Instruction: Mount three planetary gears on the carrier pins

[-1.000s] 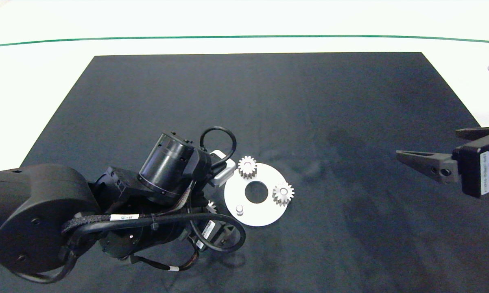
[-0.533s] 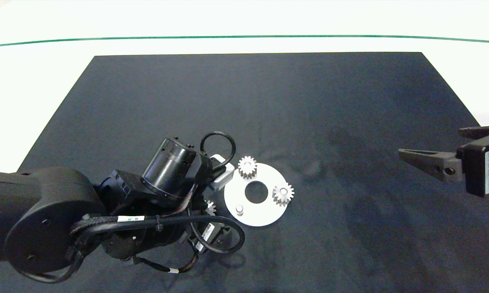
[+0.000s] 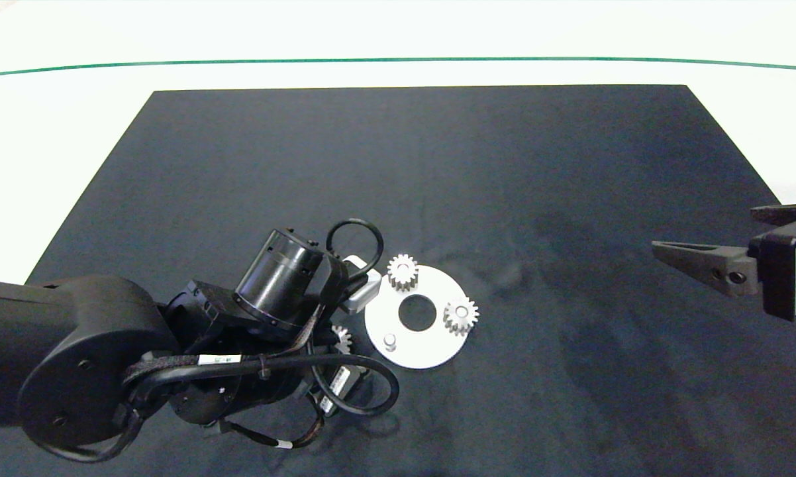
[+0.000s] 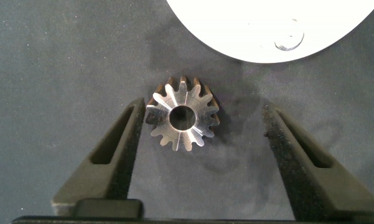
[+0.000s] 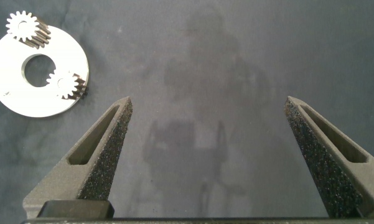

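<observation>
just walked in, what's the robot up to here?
Fitting gears onto the white disc. Two gears already sit on pins; the third pin is bare. The left pincer is open around the last gear, which lies flat on the mat beside the disc. The right pincer hangs open, off to the side.

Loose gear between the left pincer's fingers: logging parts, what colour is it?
Shiny silver metal, the loose gear shows best in the left wrist view.
</observation>
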You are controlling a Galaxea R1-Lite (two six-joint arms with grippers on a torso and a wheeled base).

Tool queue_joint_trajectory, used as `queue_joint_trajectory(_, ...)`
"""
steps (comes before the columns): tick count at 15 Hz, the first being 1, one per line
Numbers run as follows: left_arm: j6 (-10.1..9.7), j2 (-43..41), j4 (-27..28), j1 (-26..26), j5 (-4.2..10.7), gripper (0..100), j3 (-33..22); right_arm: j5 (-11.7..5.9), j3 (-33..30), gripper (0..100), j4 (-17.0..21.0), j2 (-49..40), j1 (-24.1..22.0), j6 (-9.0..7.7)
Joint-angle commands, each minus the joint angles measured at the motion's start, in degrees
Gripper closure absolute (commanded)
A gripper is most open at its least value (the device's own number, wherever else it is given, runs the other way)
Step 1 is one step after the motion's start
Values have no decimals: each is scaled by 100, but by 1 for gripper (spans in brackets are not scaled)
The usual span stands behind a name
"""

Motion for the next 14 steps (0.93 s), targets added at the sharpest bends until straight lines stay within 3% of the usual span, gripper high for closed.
queue_joint_trajectory(1, 1, 66, -15, -2, 10, 34, -23, -14, -1, 0, 12, -10, 4, -22)
queue_joint_trajectory(14, 10, 145, -129, -29, 19, 59, 39, -14, 8, 0, 12, -1, 4, -22)
